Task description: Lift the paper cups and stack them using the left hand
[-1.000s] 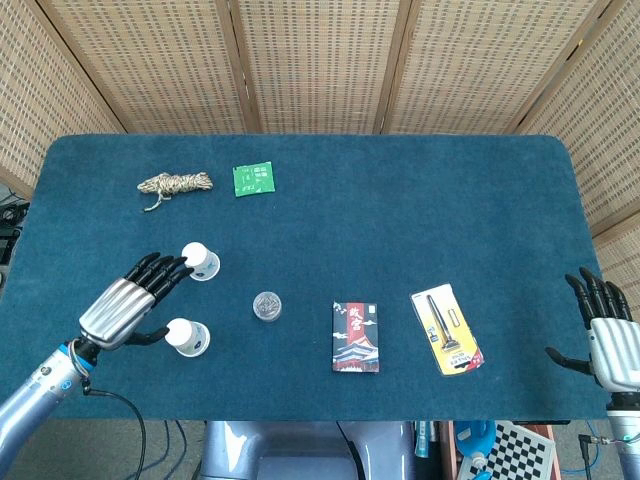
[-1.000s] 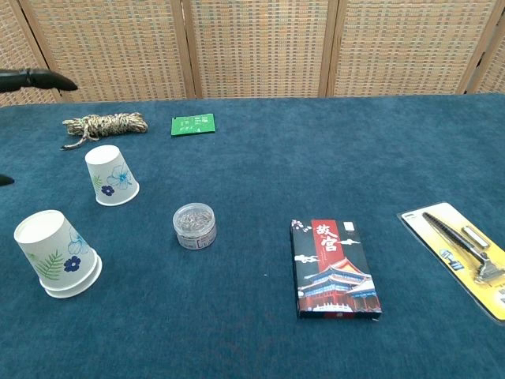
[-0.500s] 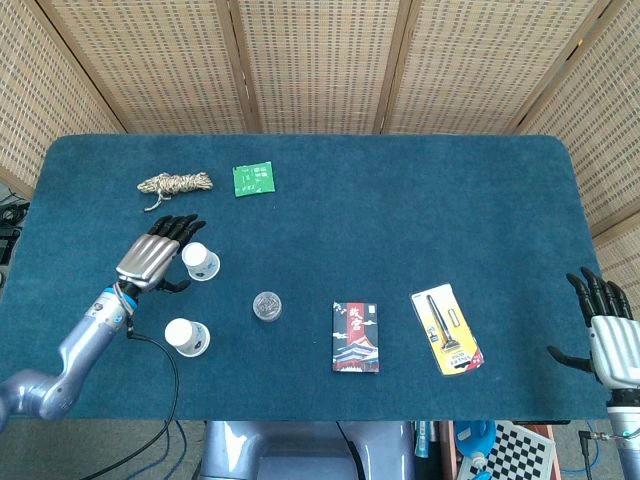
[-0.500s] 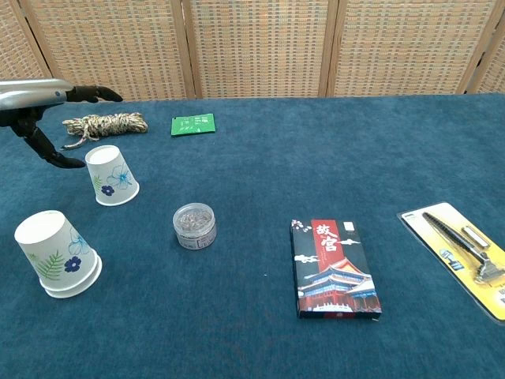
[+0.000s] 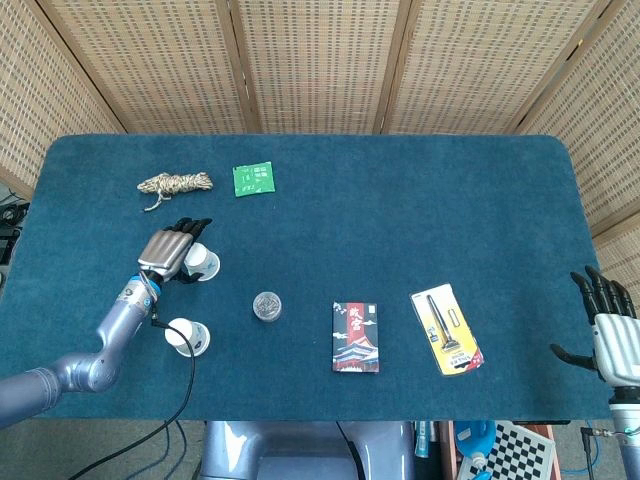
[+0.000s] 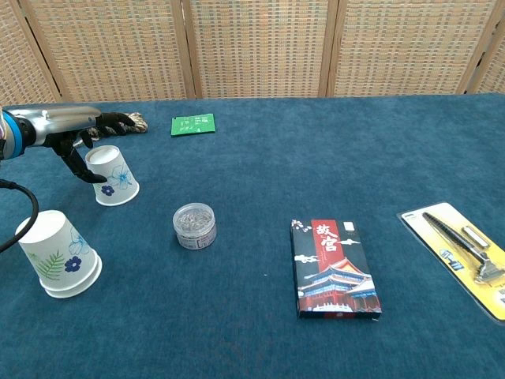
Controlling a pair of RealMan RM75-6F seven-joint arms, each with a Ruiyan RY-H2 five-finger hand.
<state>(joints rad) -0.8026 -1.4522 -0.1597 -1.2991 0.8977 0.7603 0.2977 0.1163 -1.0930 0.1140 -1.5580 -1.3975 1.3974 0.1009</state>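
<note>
We see two upside-down paper cups on the blue table point(image 5: 400, 200), both toward its left side. The farther cup point(image 6: 113, 175), printed with blue flowers, stands upside down with our left hand point(image 5: 170, 251) around its top: the thumb point(image 6: 79, 167) curls against the cup's left side while the other fingers point(image 6: 118, 120) reach over and past it. Whether the hand truly grips the cup or only cages it, we cannot tell; the cup rests on the cloth. The nearer cup point(image 6: 57, 253), with a fern and a blue flower, stands near the front edge, apart from the hand and untouched. The two cups are separate, not stacked.

Our right hand point(image 5: 607, 328) hangs at the table's right front corner, fingers spread and holding nothing.

Behind the left hand lies a coil of rope point(image 6: 99, 123), and beside that a small green packet point(image 6: 192, 124). A round clear container point(image 6: 194, 226) sits to the right of the cups. Further right lie a dark box printed with a palace point(image 6: 334, 268) and a razor in yellow-backed packaging point(image 6: 464, 253).
</note>
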